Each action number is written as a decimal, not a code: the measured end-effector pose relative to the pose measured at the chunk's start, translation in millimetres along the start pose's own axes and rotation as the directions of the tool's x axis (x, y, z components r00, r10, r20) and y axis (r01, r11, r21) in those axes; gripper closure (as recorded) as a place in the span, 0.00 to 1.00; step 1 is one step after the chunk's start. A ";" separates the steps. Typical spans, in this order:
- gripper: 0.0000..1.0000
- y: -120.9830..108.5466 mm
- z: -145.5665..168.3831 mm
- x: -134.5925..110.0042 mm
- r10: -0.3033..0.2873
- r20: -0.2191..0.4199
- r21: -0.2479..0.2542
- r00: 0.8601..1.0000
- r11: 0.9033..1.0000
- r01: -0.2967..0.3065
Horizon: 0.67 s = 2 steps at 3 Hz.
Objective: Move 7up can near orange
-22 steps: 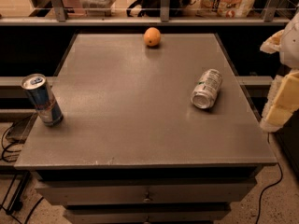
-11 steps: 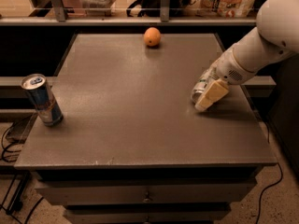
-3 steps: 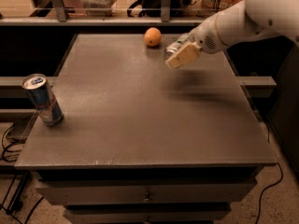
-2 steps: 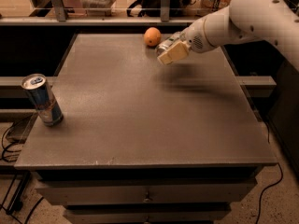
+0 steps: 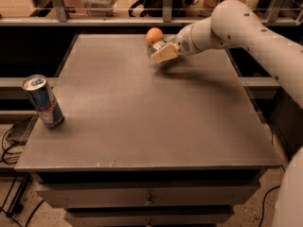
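Note:
The orange (image 5: 153, 34) sits at the far middle of the grey table (image 5: 142, 117). My gripper (image 5: 163, 52) is just in front of it and slightly to its right, low over the table top. It is shut on the 7up can (image 5: 156, 48), of which only a silver sliver shows between the cream fingers (image 5: 165, 54). The can is held close beside the orange; I cannot tell whether they touch. My white arm (image 5: 246, 27) reaches in from the right.
A taller blue-and-silver can (image 5: 43, 101) stands upright near the table's left edge. A railing and a shelf with boxes run behind the table's far edge. Drawers sit below the front edge. Cables lie on the floor at the left.
My gripper picked the can up from the table's right side and carried it left and away, to just beside the orange. The orange and the blue can have not moved.

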<state>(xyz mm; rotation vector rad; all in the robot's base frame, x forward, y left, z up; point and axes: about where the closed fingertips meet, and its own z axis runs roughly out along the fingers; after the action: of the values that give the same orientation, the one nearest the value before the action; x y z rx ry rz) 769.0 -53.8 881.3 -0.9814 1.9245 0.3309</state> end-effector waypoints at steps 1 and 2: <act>0.82 -11.0 20.6 2.4 0.017 0.014 0.020 1.000 1.000 -0.017; 0.58 -22.7 34.1 2.3 0.027 0.017 0.043 0.999 0.999 -0.028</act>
<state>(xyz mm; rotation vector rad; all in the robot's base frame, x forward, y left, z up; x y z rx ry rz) 806.3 -49.9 864.6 -0.9217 1.9235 0.3106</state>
